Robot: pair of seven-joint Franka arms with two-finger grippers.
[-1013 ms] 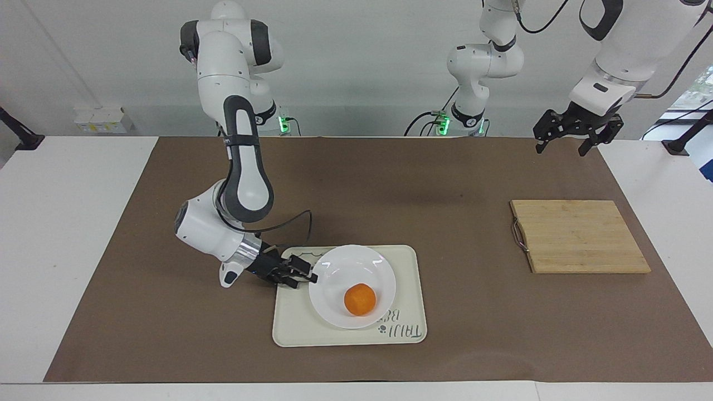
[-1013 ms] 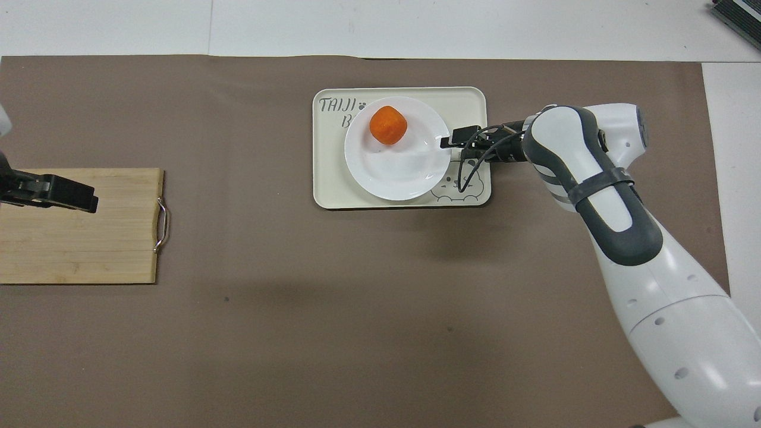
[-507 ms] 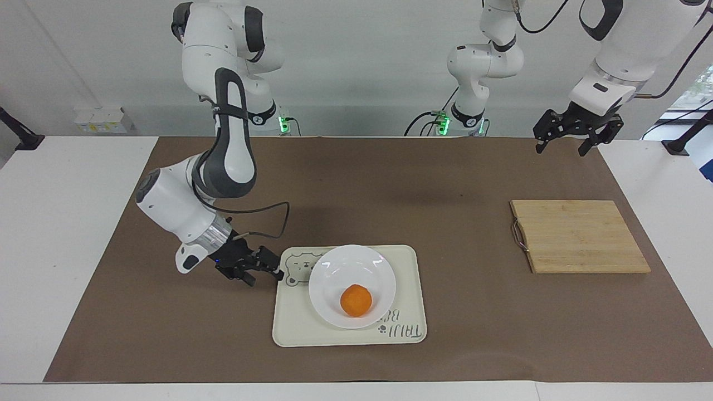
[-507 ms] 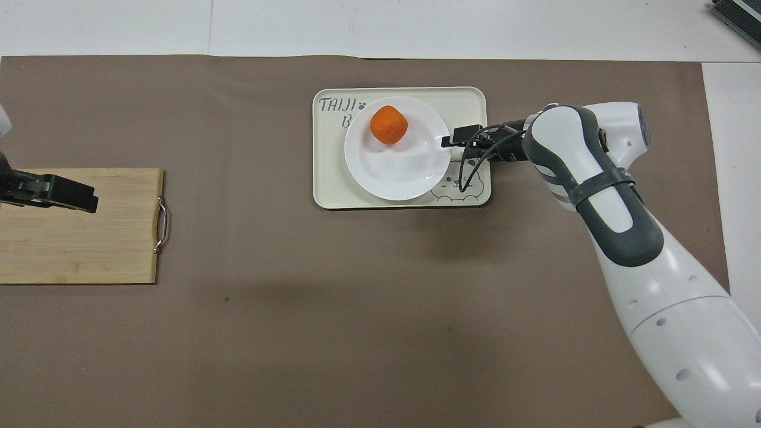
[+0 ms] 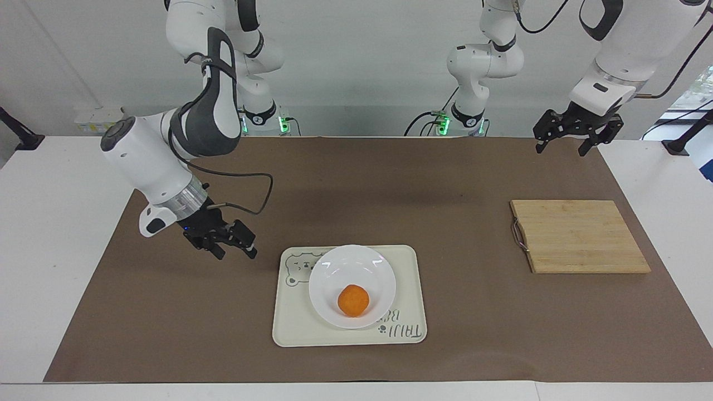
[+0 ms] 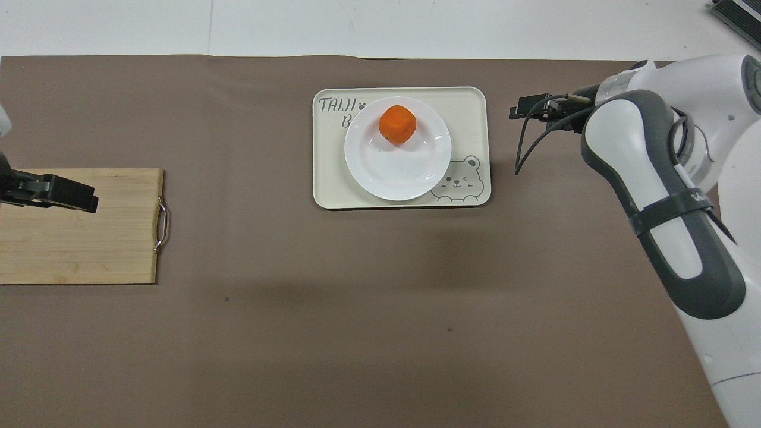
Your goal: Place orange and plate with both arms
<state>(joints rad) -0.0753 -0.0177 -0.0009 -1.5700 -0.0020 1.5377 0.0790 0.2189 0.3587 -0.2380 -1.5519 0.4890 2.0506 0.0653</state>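
The orange [image 5: 353,301] [image 6: 398,124] rests in the white plate [image 5: 345,267] [image 6: 392,172], toward the plate's edge farthest from the robots. The plate sits on the cream bear tray [image 5: 292,326] [image 6: 469,107]. My right gripper [image 5: 237,253] [image 6: 516,111] hangs open and empty above the brown mat, beside the tray toward the right arm's end, clear of the plate. My left gripper [image 5: 561,149] [image 6: 71,199] waits high in the air, open and empty, covering part of the cutting board in the overhead view.
A wooden cutting board [image 5: 579,236] [image 6: 83,249] with a metal handle lies toward the left arm's end. A brown mat [image 5: 445,184] covers the white table. The right arm's cable loops near its wrist.
My right gripper has let go of the plate's rim, drawn back toward the right arm's end and risen. The orange rolled a little on the plate. The left arm has not moved.
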